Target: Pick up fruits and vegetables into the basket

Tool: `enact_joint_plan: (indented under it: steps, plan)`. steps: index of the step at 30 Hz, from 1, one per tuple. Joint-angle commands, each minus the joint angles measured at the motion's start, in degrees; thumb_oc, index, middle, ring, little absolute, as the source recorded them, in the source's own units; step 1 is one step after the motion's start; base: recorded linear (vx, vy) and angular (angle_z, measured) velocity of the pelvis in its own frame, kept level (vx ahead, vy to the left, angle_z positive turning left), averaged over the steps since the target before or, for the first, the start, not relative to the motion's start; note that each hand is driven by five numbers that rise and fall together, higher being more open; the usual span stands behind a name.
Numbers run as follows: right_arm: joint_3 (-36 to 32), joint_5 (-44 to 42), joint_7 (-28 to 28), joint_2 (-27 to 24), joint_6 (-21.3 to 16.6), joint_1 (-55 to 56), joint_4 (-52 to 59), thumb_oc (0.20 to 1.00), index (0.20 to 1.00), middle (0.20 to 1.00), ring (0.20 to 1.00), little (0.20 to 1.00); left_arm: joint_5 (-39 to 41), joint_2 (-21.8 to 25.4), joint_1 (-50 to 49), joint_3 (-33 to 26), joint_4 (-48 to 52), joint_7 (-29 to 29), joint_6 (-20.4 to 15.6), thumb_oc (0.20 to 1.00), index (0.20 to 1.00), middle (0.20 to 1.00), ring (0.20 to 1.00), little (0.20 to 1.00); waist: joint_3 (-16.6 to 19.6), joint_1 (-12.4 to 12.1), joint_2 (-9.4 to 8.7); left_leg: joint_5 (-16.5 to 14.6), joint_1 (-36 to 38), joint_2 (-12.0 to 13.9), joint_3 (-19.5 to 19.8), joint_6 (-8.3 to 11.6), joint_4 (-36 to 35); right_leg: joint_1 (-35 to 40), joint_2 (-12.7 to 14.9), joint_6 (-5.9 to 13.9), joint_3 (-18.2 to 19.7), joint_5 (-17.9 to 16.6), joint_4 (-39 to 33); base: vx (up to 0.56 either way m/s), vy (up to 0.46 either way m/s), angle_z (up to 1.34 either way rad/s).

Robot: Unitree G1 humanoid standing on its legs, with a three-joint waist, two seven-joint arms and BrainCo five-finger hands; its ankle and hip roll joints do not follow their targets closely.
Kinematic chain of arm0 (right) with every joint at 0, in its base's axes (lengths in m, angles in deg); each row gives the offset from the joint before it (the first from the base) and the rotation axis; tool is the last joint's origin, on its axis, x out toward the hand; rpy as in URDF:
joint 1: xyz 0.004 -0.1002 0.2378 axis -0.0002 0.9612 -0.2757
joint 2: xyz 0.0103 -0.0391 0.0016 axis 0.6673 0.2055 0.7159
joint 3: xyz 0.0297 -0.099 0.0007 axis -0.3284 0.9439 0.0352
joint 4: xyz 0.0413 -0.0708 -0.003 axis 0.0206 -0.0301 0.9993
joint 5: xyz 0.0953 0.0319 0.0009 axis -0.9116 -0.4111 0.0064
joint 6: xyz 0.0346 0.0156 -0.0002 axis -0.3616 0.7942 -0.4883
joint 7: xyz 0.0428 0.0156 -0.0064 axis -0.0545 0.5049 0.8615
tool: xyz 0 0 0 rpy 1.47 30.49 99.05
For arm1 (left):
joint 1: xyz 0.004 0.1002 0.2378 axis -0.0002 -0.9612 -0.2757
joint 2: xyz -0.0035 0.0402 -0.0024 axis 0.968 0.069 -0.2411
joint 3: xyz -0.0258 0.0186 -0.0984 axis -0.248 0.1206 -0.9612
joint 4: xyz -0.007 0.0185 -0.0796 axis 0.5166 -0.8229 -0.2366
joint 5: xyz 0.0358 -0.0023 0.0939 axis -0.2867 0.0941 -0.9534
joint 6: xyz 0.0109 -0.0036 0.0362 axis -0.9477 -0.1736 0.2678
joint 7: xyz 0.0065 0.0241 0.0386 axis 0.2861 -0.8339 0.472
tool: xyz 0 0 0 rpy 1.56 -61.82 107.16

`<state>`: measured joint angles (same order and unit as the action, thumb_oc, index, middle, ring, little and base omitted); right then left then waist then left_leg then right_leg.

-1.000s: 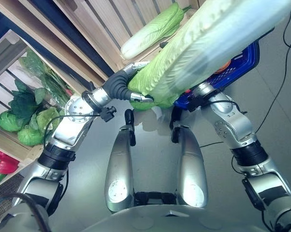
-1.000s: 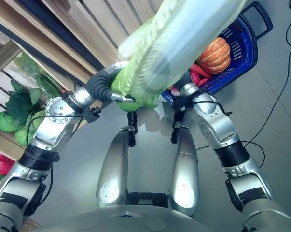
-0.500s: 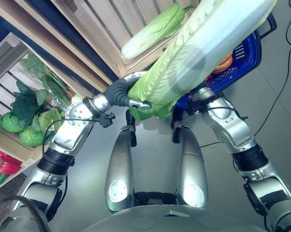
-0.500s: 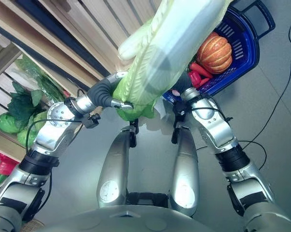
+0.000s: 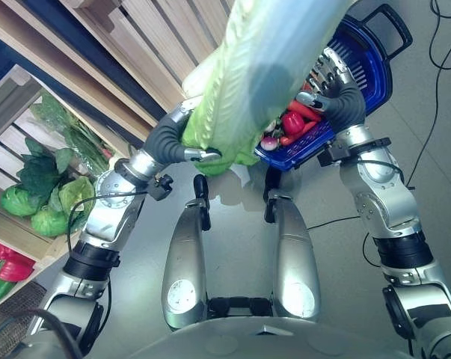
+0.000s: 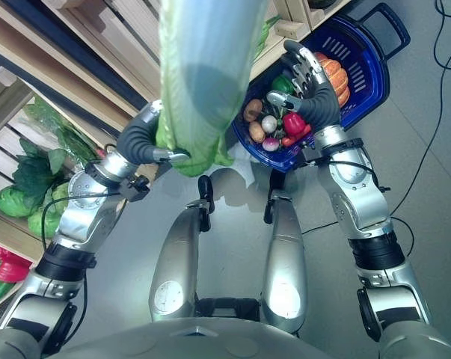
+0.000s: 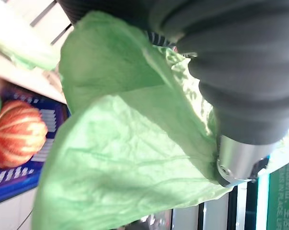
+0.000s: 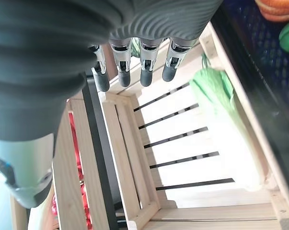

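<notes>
The left hand (image 6: 146,142) grips 1 big cabbage (image 6: 203,67), held high beside the blue basket (image 6: 363,56). The right hand (image 6: 311,93) hovers over the basket with straight fingers, holding nothing. Grey floor (image 6: 427,149) lies open past the basket.

Both arms are smooth silver-grey shells, the left arm (image 5: 109,206) and the right arm (image 5: 378,198) alike, with black ribbed bands between the segments and a round silver disc ringed with tiny screws at the joint. Each wrist disappears under a dark ribbed rubbery cover. The left hand (image 5: 169,138) and right hand (image 5: 337,93) have silver fingers with dark tips.
</notes>
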<state>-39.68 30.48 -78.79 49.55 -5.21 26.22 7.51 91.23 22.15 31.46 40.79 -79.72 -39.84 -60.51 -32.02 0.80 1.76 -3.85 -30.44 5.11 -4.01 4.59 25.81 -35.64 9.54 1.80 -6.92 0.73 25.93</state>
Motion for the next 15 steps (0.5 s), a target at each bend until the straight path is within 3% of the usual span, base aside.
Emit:
enact_joint_plan:
  steps: [1,7,15]
  plan:
    - [-3.0,-0.2,-2.2,1.2,-4.6,0.0,5.5,1.0,1.0,1.0,1.0,1.0,3.8,-0.9,-0.5,-2.6,8.8,1.2,-6.5,0.2,0.2,0.2,0.2,0.2,2.2,0.2,-1.53,-1.4,-0.8,-3.2,-4.2,-4.04,-1.1,2.1,-0.9,2.61,-2.0,3.0,0.3,0.0,0.0,0.0]
    - [-4.2,2.1,-4.2,1.2,-5.5,-0.2,4.9,1.0,1.0,1.0,1.0,1.0,2.7,-1.4,-0.1,-2.8,8.7,3.3,-5.4,0.2,0.2,0.2,0.2,0.2,2.2,0.4,-1.69,-1.8,-0.5,-3.0,-4.5,-4.16,-0.7,2.4,-1.0,2.64,-1.6,3.2,0.5,0.0,0.0,0.0]
    - [-3.8,-4.0,3.1,0.9,-3.1,0.2,6.4,1.0,1.0,1.0,1.0,1.0,-5.9,0.3,0.5,-3.2,6.5,10.9,-7.2,0.2,0.2,0.2,0.2,0.2,2.2,0.4,-2.11,-1.9,-0.3,-3.0,-4.6,-4.19,-0.3,2.8,-1.3,2.52,-1.5,3.6,0.9,0.0,0.0,0.0]
